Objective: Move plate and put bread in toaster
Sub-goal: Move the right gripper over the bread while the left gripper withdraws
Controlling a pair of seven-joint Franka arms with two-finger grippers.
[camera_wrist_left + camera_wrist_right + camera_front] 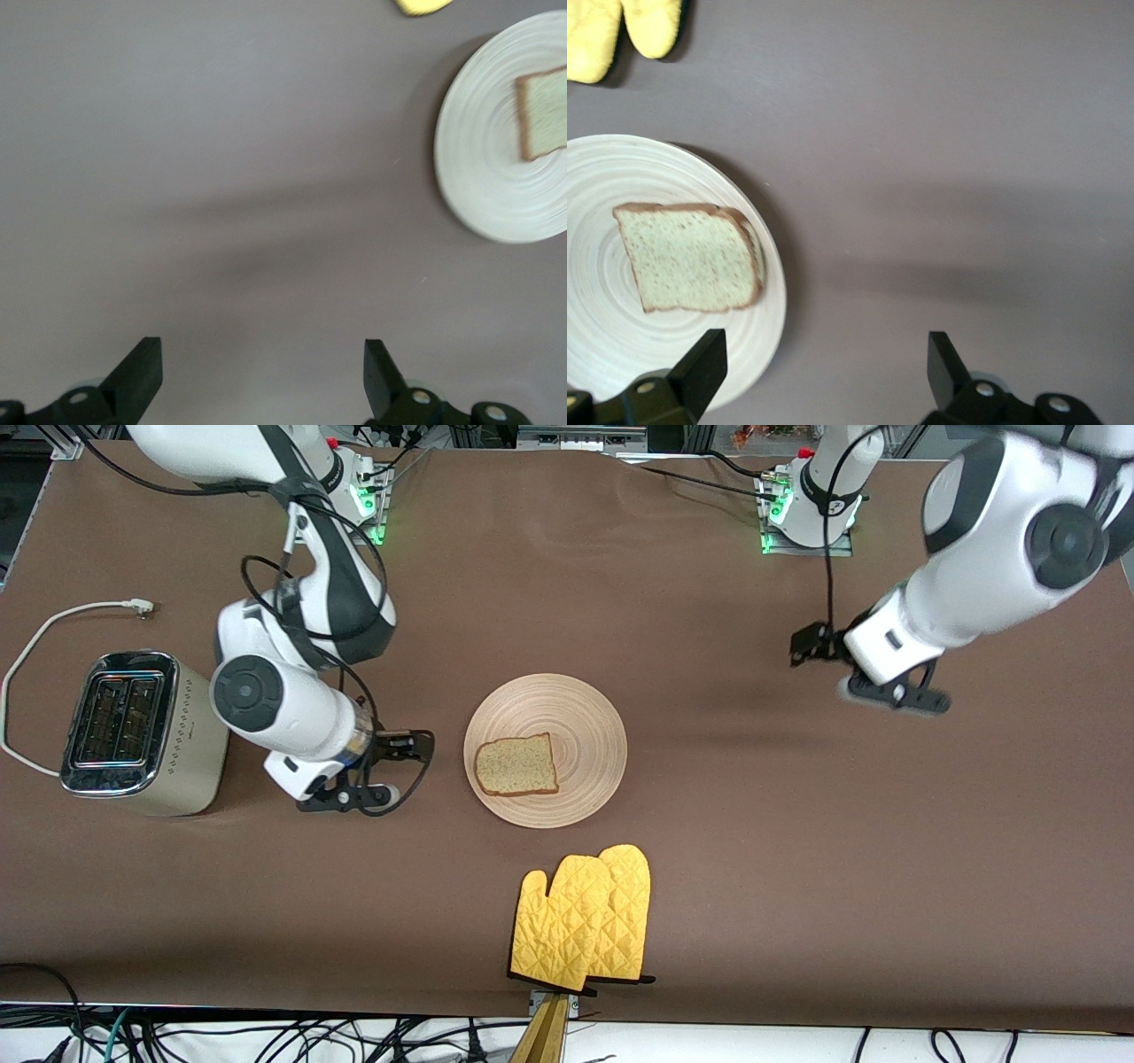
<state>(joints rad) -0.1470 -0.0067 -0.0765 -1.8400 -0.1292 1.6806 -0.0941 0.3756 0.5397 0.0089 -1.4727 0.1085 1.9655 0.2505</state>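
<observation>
Brown desk [709,824] | 1 round wooden plate [585,717], 2 stacked square bread [516,765] slices on it | 1 chrome-topped toaster [142,735] | 2 quilted yellow mitts [585,917] | left gripper [261,376], right gripper [824,372]: fingers open, empty

The left wrist view is smeared by blur: the plate [496,142] has a soft rim and runs off the picture's edge, the bread [545,111] on it is cut too, and only a yellow scrap of the mitts [423,5] shows. In the right wrist view the plate [620,177] is cropped and the mitts [620,31] partly cut. In the front view both upper arms leave the picture, and the toaster [133,731] slots are too dark to see into
</observation>
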